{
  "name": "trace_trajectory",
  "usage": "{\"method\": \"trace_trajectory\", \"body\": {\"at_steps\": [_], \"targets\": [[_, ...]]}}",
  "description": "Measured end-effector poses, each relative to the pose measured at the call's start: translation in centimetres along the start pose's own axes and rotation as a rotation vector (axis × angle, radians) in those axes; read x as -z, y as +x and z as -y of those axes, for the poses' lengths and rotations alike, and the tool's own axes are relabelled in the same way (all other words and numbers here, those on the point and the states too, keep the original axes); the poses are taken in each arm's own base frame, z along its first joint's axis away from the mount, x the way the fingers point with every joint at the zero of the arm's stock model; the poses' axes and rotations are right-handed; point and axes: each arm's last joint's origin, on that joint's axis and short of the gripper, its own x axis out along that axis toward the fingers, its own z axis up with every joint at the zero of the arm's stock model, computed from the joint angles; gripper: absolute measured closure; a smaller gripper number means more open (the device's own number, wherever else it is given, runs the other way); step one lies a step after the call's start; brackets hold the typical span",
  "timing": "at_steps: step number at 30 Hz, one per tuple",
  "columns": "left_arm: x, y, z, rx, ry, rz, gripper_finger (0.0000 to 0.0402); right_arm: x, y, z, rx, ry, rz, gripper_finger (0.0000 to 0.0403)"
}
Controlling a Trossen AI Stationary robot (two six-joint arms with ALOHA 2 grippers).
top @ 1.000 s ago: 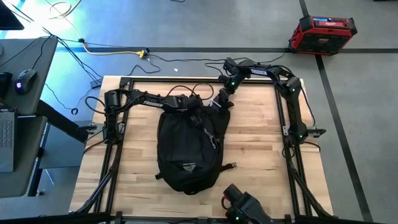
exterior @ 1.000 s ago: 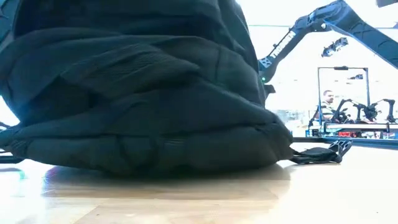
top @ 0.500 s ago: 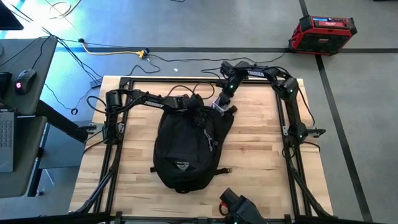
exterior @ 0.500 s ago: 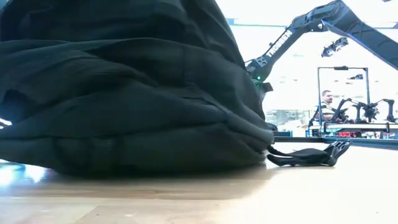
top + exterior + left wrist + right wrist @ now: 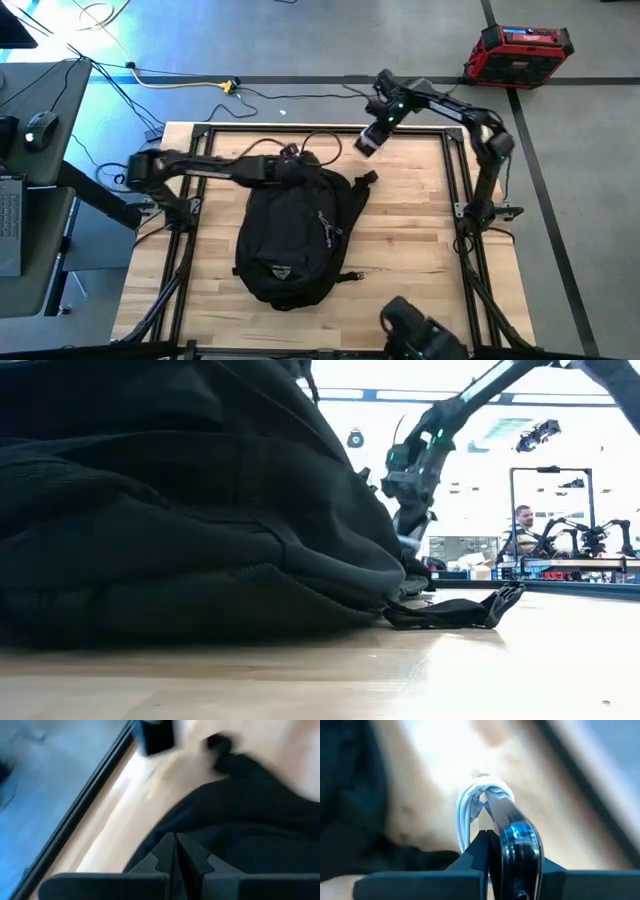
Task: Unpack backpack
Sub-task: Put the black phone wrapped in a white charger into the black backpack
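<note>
The black backpack lies flat on the wooden table, with its top toward the far edge. My left gripper is shut at that top end, and black fabric sits right at its fingertips. My right gripper hangs above the table beyond the backpack's far right corner. It is shut on a small coil of white cable, with a glossy dark piece beside the coil. The low view shows this gripper clear of the backpack. My left gripper meets the fabric at the backpack's top end, slanting down from the table's left. Its own shut fingers hide what they have hold of. The backpack's body lies on the table. My right gripper pinches the white cable coil and the glossy dark piece between its two fingers. The coil sticks out past the fingertips, lifted clear of table and backpack.
A loose black strap end trails on the table to the backpack's right. Black frame rails border the table. A red case stands on the floor at the far right. A person is in the room behind.
My right gripper has come away from the backpack's top, rising and going toward the far right corner, and it now carries the white cable coil. The backpack has slid and turned a little toward the table's left edge. My left arm has stretched out to the left.
</note>
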Motion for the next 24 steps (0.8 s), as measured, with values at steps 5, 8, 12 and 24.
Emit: {"method": "trace_trajectory", "body": {"at_steps": [5,8,12,24], "targets": [[-0.5,-7.6,2.1,0.325,0.17,0.128,0.0377,1.1,-4.4,-1.7,0.021,-0.04,0.052,0.0392],[0.7,-10.4,4.5,0.449,0.191,0.102,0.0343,1.8,-6.4,-3.7,-0.027,-0.099,0.116,0.0392],[2.5,-13.3,8.2,0.577,0.201,0.06,0.029,3.7,-7.8,-7.2,-0.136,-0.198,0.192,0.0392],[8.0,-16.0,16.6,0.654,0.334,-0.059,0.0191,14.6,-5.4,-17.4,-0.342,-0.366,0.273,0.0393]]}}
